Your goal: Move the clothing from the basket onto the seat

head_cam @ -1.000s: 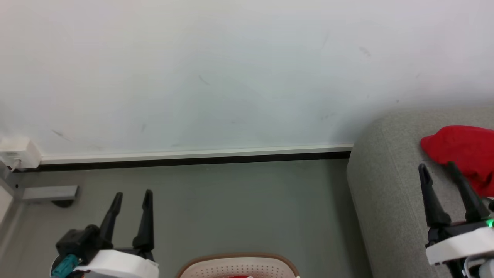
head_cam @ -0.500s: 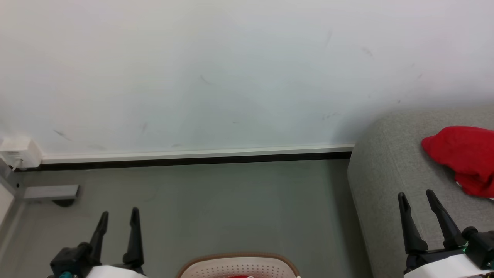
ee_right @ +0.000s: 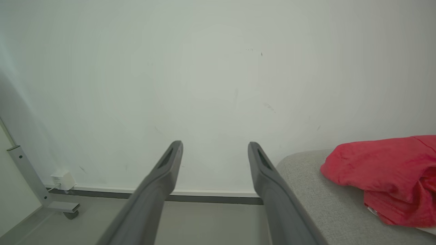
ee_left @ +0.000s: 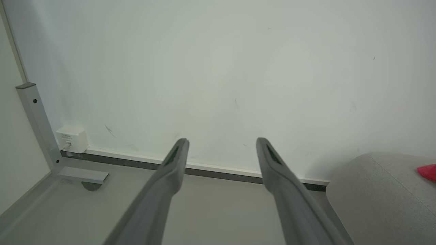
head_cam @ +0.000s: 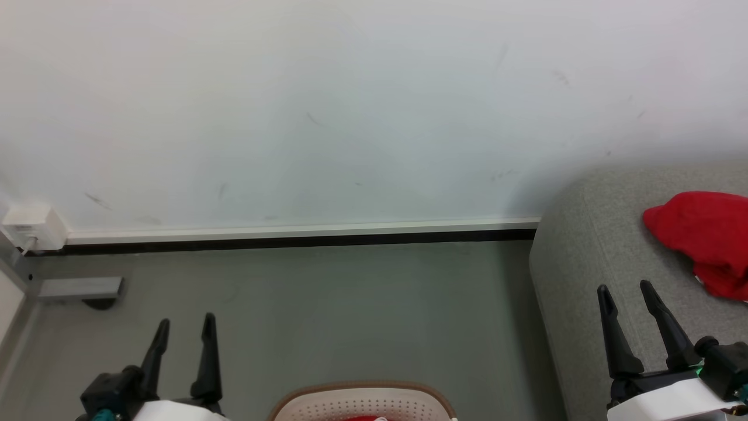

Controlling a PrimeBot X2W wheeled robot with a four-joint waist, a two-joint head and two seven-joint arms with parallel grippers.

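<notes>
While both arms sit low in the head view, the left gripper (head_cam: 186,320) has its two dark fingers spread apart with nothing between them, the tips pointing up over bare grey floor (head_cam: 350,304). The left wrist view shows the same wide gap, with only wall and floor beyond it.

The right gripper (head_cam: 624,287) also has its fingers parted and empty. In the head view it lies over the near left part of the light grey sofa (head_cam: 584,245). A crumpled red garment (head_cam: 707,234) lies on the sofa's cushion, beyond and to the right of those fingertips and clear of them. In the right wrist view it lies to the right of the right finger without touching it.

Between the two grippers, at the bottom edge of the head view, is the far side of the cream-pink basket (head_cam: 362,387), showing its brown rim and rows of small holes. A sliver of red fabric (head_cam: 359,418) shows inside it, cut off by the edge of the picture.

The sofa stands to the right of the basket, its rounded corner close to the scuffed white wall (head_cam: 350,117). A pale skirting board (head_cam: 292,232) with a dark strip beneath runs along the wall's foot. At far left are a small white box (head_cam: 32,225) on the wall and a grey metal frame foot (head_cam: 79,287) with a caster beneath it.
</notes>
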